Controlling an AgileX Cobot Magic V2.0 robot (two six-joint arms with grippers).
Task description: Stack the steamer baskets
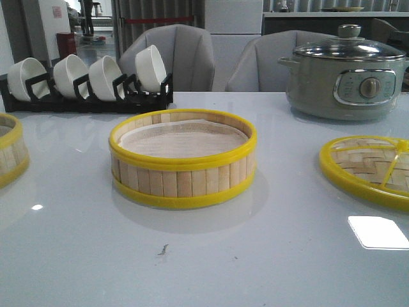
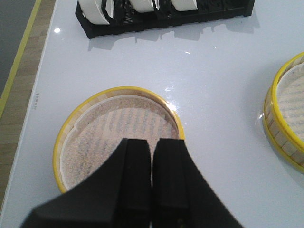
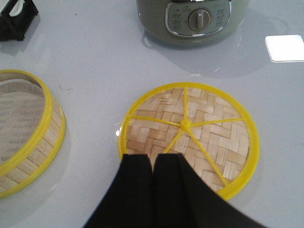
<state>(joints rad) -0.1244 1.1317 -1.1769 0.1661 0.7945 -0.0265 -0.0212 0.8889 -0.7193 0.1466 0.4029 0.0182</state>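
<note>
From my seat, nearest thing on the white table (image 1: pixel 255 256) is the middle basket (image 1: pixel 183 160), dead centre, sitting upright with its liner showing. The second basket (image 1: pixel 9 153) is off at 9 o'clock from it, well apart and half cut off at the edge of the front view. The lid (image 1: pixel 367 169) lies right side up at 3 o'clock, spokes up.

Left gripper (image 2: pixel 152 178) hangs over that second basket (image 2: pixel 116 137), fingers pressed together, holding nothing. Right gripper (image 3: pixel 153 183) is the same, pinched closed over the lid (image 3: pixel 190 135).

Farther back, a bowl rack (image 1: pixel 86 86) sits at 11 o'clock and the grey pot (image 1: pixel 345 77) at 1 o'clock.
</note>
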